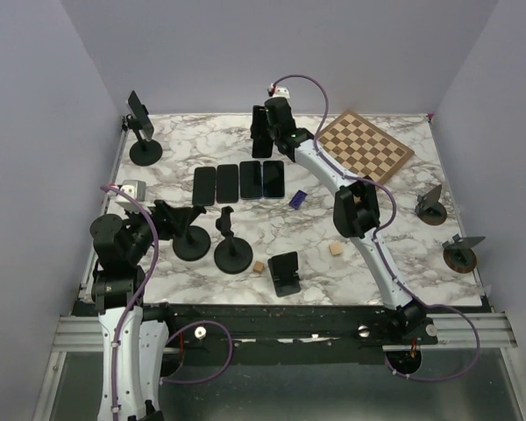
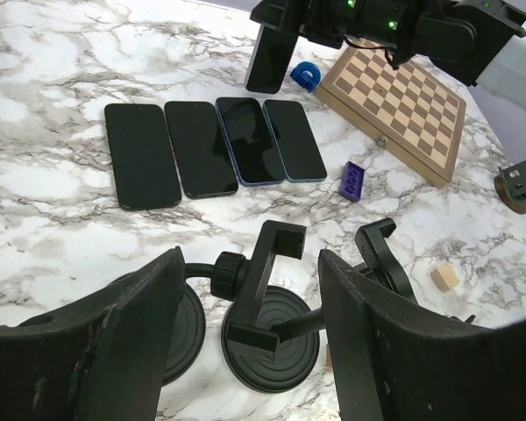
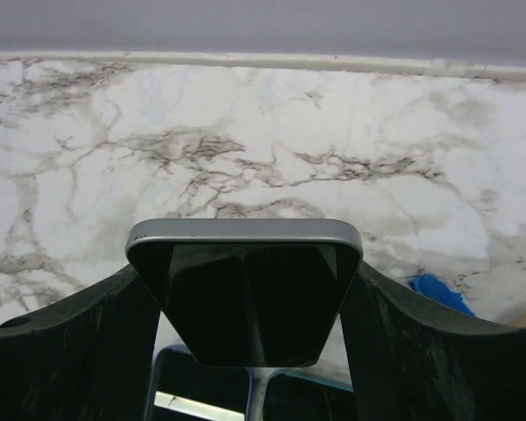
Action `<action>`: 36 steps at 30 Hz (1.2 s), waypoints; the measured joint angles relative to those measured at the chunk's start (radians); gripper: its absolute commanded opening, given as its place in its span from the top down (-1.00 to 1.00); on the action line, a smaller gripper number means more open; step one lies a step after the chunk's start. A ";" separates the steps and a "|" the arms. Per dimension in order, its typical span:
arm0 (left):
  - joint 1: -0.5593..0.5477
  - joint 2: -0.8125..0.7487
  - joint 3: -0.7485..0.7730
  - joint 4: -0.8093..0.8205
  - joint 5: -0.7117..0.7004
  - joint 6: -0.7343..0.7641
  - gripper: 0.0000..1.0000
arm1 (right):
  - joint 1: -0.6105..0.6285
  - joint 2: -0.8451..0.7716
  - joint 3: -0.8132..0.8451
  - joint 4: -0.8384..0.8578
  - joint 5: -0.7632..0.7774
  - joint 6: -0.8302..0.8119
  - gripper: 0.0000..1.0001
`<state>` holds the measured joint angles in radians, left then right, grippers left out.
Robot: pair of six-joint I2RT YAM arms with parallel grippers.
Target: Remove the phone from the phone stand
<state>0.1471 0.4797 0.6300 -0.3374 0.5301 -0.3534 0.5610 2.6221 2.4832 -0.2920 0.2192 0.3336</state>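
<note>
My right gripper is shut on a dark phone with a silver edge and holds it upright above the far middle of the table. In the right wrist view the phone sits between the fingers of the right gripper, above the flat phones. The left wrist view shows the held phone next to a small blue stand. My left gripper is open and empty over black round-based phone stands. Another stand at the far left carries a dark phone.
Several phones lie flat in a row mid-table. A chessboard lies at the far right. A purple block, two wooden cubes, a black stand and two brown-based stands are scattered around.
</note>
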 measured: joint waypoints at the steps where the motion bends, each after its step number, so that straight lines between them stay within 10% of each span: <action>1: 0.002 0.000 0.000 -0.002 -0.003 0.001 -0.41 | -0.007 0.010 0.003 0.015 0.005 -0.006 0.99; 9: 0.015 0.008 0.001 -0.001 -0.007 0.002 -0.43 | -0.051 0.069 0.032 0.091 0.019 -0.021 0.99; 20: 0.035 0.029 0.002 0.000 -0.005 0.001 -0.43 | -0.058 0.102 0.040 0.170 0.032 -0.013 0.34; 36: 0.052 0.045 0.002 0.008 -0.002 -0.003 -0.43 | -0.059 0.186 0.069 0.278 0.049 0.032 -0.03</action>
<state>0.1989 0.5251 0.6319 -0.3294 0.5282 -0.3561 0.5022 2.8082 2.5519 -0.0139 0.2684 0.3660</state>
